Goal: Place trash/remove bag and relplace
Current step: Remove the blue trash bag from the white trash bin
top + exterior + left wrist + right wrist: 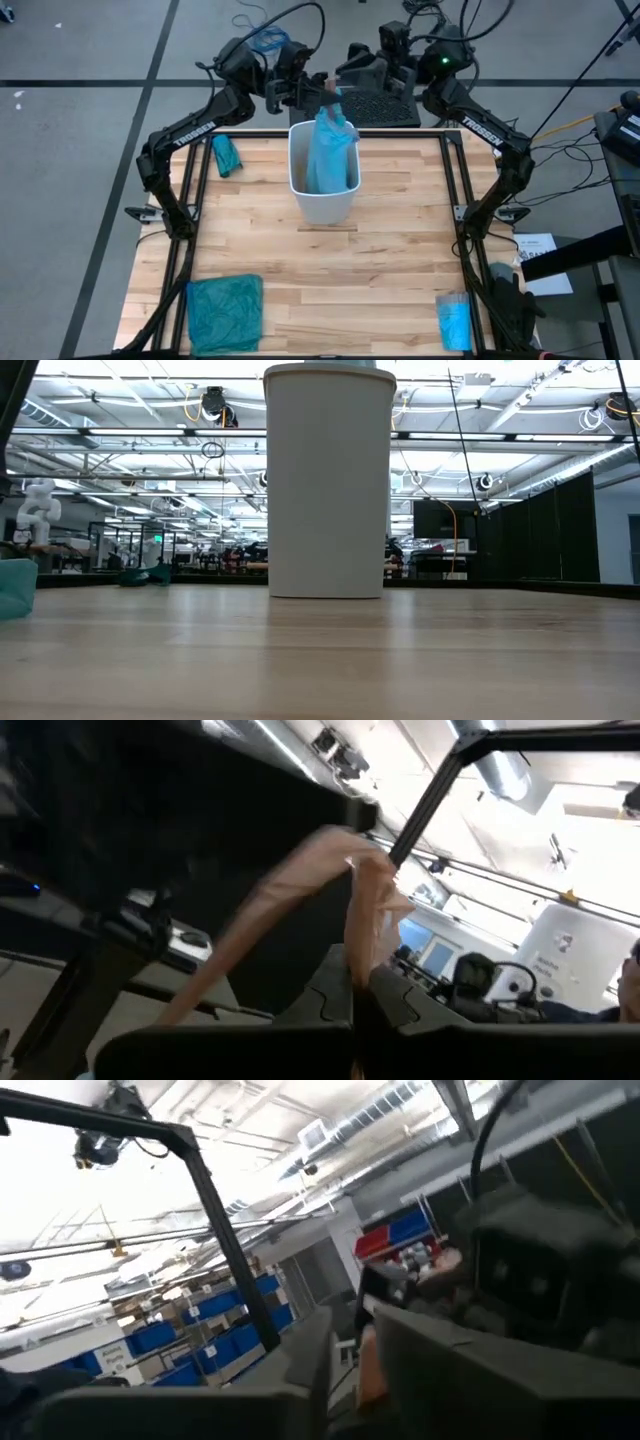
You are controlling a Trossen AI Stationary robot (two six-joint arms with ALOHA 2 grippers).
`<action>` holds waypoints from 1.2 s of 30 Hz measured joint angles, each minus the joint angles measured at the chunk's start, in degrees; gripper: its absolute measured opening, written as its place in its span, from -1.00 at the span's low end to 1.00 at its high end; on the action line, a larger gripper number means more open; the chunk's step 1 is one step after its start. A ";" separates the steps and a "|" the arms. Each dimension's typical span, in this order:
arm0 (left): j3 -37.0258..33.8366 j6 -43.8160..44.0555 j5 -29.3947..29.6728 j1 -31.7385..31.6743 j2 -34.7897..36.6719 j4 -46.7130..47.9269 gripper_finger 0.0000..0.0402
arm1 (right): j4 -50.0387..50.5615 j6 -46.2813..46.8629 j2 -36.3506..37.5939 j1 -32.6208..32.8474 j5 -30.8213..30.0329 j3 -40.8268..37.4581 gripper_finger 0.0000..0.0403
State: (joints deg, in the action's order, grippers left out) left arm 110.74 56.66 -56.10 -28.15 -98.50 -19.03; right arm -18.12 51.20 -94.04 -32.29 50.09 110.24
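Note:
The light-blue bag (pixel 328 150) rises out of the white bin (pixel 323 190) at the table's far middle, and its gathered top reaches both grippers above the bin's far rim. My left gripper (pixel 322 93) is shut on that top. My right gripper (pixel 347 86) faces it from the right with a narrow gap between its fingers (pixel 345 1370), and a strip of film stands in that gap. The low view shows the bin and a teal bundle at the picture's left edge. The trash is out of view. My left gripper pinches the gathered top of the bag (pixel 362 955) between its two fingers, coming roughly level from the table's left. The film runs up past the fingertips as a bunched strip; the bag hangs below, its lower part inside the bin. My right gripper has film (pixel 368 1365) between its fingers, but I cannot tell whether they touch it.
A darker teal bag (pixel 225 312) lies at the near left corner, and a small teal bundle (pixel 226 155) at the far left. A bright-blue roll (pixel 453 322) sits at the near right. The black frame posts (pixel 195 200) run along both sides of the table.

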 joint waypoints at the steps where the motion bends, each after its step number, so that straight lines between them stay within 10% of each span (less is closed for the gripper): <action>1: 0.00 0.00 -0.59 0.00 0.00 0.00 -1.00 | -0.96 0.31 0.05 -0.04 0.67 0.00 -0.52; 9: 2.38 1.54 -2.60 -1.21 0.00 -2.56 -1.00 | 1.46 3.83 0.36 -0.39 11.57 0.02 0.07; 18: 11.94 2.97 -1.68 -2.17 0.09 -3.41 -1.00 | 18.21 -8.28 2.27 -4.14 10.67 0.02 0.02; 36: 14.95 2.42 1.44 -1.49 0.07 -4.12 -1.00 | 39.24 -33.63 3.03 4.51 -15.93 0.02 0.00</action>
State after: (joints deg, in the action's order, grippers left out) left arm 125.69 59.08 -54.65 -29.64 -98.43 -23.14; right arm 21.12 17.57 -91.01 -27.78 34.17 110.26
